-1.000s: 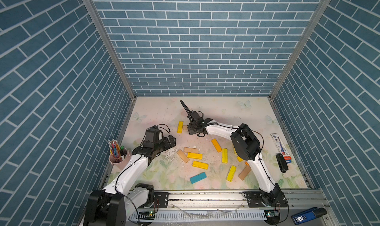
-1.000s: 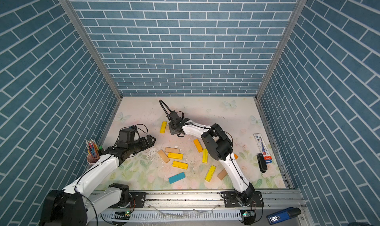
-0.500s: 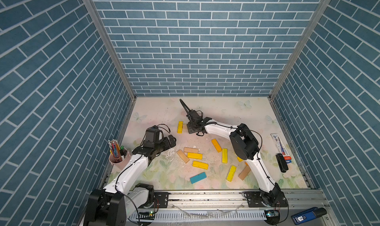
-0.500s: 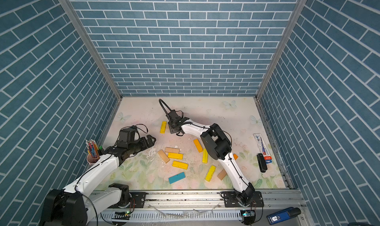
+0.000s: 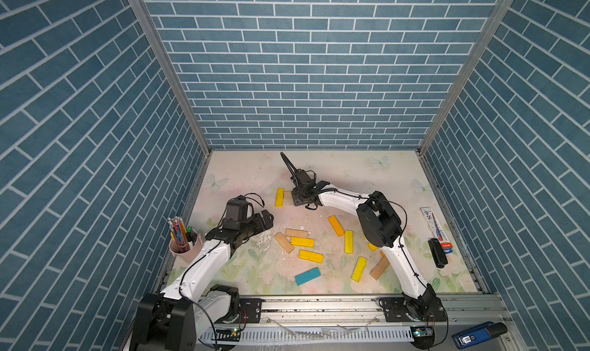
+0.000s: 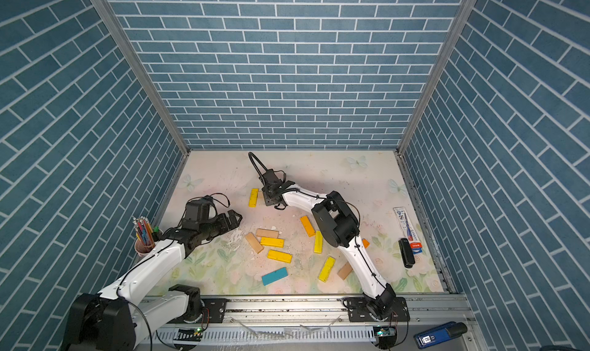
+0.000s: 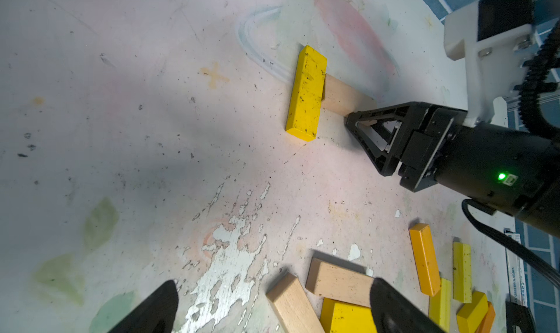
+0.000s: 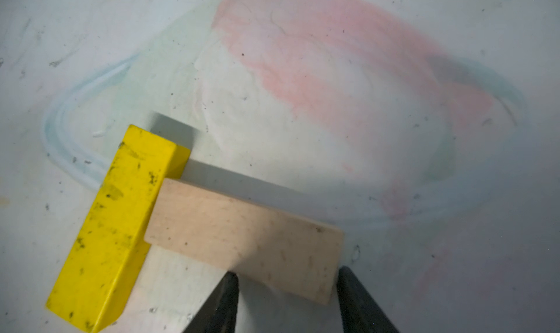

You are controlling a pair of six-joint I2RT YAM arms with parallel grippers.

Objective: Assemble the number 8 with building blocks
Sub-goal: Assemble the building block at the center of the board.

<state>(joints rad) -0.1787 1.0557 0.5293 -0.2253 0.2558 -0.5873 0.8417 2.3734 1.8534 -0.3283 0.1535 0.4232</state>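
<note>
At 11 o'clock of the table (image 5: 351, 173), the right gripper (image 8: 286, 275) has its jaws partly closed, one on each side of the near end of a tan plank (image 8: 242, 240). You cannot confirm from the views whether the pads press the wood. The tan plank lies with its far end against the long side of a yellow plank (image 8: 115, 225) at its 9 o'clock, forming a rough T.

For a clean corner of the 8, you would probably do best to slide the tan plank toward the yellow plank's end. Keep it flat and avoid pushing the yellow plank askew. Release only when both edges sit flush.

The left gripper (image 7: 274, 283) hangs wide open and empty at 9 o'clock. Loose planks (image 5: 310, 256) lie scattered from the centre toward 5 o'clock.
</note>
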